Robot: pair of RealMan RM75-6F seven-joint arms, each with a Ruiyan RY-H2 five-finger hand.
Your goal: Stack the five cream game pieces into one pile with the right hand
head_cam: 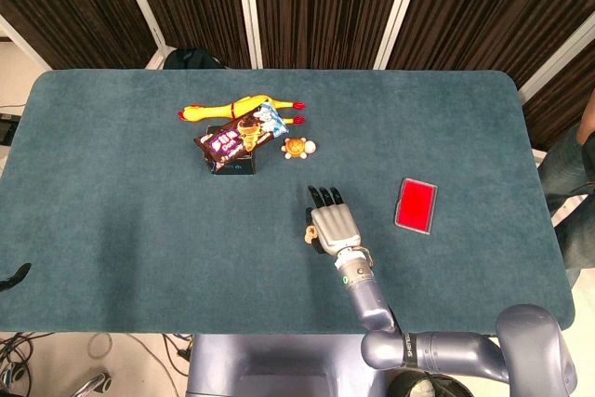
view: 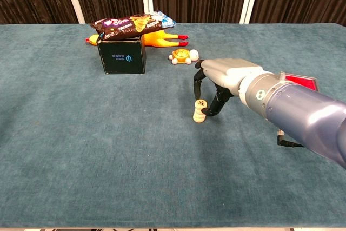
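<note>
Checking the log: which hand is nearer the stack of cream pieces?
Right. The right hand hovers over the stack of cream pieces, fingers around its top. The left hand is barely in view, at the left edge.
</note>
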